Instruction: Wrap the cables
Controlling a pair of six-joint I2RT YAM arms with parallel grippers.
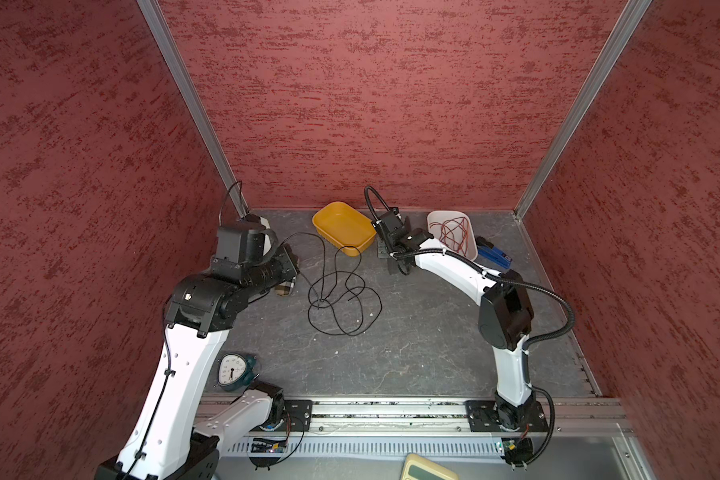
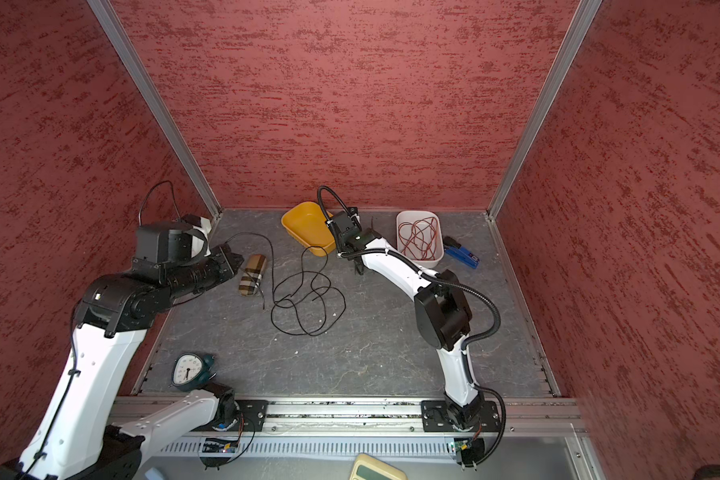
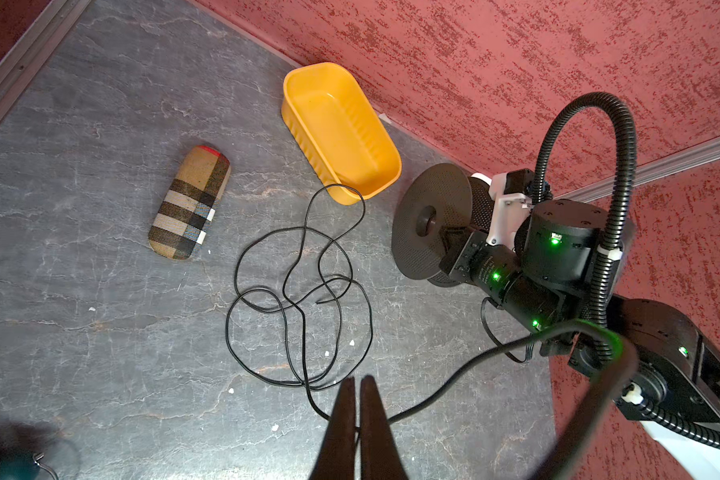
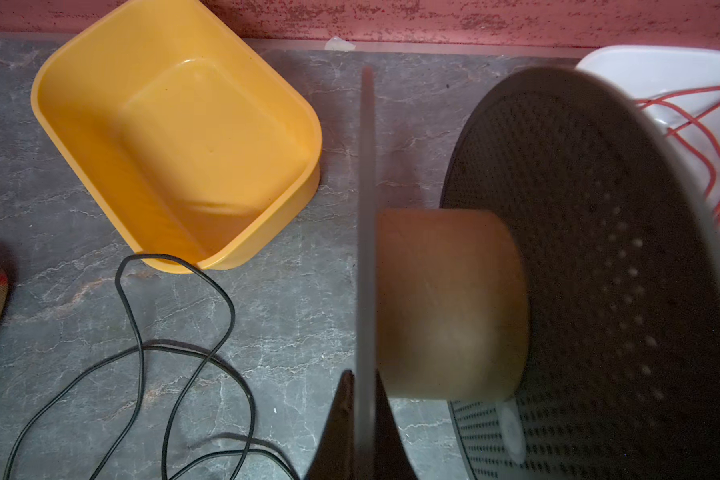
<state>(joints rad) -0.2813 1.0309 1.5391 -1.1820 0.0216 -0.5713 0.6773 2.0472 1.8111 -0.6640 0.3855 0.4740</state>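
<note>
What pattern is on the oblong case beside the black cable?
Tan, black and white plaid on the case, one end red; the left wrist view shows it best.

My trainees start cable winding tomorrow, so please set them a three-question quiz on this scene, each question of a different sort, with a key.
1. True or false: the spool has no cable wound on its core yet.
2. What is the left gripper shut on? A. the black cable B. a glasses case C. a clock
3. Fill in: the red-and-brown wires lie in the ___ tub.

Key: 1 true; 2 A; 3 white.
</note>
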